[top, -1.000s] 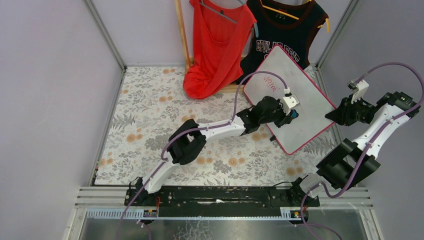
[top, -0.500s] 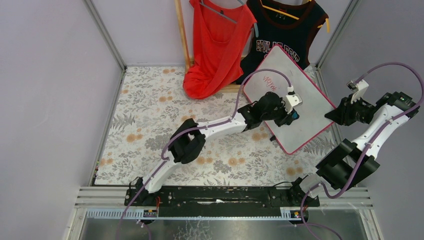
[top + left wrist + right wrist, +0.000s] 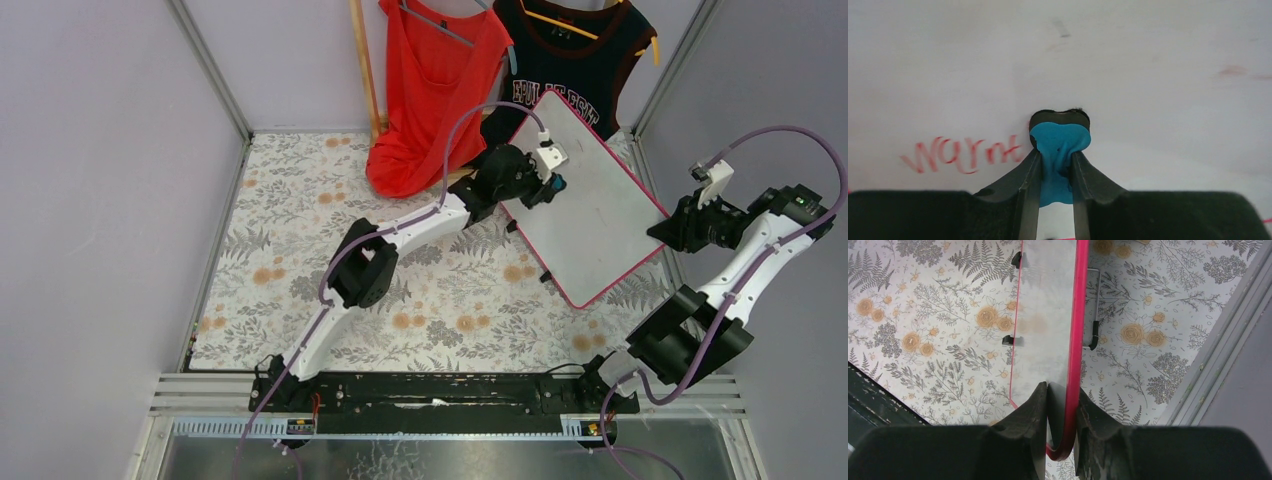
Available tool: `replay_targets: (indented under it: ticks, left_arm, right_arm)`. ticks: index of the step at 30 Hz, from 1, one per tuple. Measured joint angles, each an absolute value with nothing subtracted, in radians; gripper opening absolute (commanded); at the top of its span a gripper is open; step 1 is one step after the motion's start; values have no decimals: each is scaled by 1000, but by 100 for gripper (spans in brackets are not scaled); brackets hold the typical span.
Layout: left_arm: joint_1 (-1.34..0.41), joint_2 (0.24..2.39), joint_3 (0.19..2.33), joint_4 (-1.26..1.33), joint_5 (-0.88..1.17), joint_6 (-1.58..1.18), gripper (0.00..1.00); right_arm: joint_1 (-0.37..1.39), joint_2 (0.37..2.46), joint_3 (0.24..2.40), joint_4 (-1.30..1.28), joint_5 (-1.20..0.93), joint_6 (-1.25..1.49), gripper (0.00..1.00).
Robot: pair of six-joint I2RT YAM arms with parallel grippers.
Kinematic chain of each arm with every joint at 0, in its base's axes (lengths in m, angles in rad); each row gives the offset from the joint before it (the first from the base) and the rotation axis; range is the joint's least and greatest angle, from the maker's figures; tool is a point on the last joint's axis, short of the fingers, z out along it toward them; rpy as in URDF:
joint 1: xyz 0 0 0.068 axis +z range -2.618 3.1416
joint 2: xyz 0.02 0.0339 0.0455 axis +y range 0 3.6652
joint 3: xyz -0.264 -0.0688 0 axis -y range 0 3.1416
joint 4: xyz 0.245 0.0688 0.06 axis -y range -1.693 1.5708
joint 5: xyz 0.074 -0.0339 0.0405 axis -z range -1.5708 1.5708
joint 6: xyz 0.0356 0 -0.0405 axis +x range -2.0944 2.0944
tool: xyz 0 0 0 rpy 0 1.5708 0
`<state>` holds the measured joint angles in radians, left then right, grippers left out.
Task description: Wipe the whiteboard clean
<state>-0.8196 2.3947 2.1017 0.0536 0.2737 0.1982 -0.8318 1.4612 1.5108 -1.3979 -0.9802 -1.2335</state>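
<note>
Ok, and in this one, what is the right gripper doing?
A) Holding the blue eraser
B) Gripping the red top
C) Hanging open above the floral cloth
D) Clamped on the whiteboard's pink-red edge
D: in the right wrist view the right gripper has a finger on each side of the whiteboard at its pink-red edge, while the blue eraser sits in the left gripper.

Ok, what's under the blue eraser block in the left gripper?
White pink-framed whiteboard; red handwriting runs up to the blue eraser block. Any ink beneath it is covered.
</note>
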Motion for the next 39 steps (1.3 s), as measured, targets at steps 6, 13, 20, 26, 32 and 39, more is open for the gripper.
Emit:
replay_targets:
  ticks: [6,13,20,26,32,39]
  left_arm:
    - [-740,2457,2188,74,283,216,10]
    - [-638,2549,2314,145,285,197,11]
    - [-560,2585,2311,218,249,169,11]
    - [-547,2585,2219,284,223,137,10]
    - [-562,2556,2103,309,130,151,2]
    - [-604,2452,1974,316,-64,180,0]
  right_arm:
    - [-831,1460,1505,-1379,-979,-1230,0]
    - [-830,1440,1485,-1375,-978,-1222,0]
    - [-811,1406,1474,-1385,-980,-1224,0]
    - [-778,1407,1475,-1383,-1007,-1240,0]
    - [-778,1409,1477,-1384,-1007,-1240,0]
    - [-772,1419,1485,-1388,-1008,-1240,0]
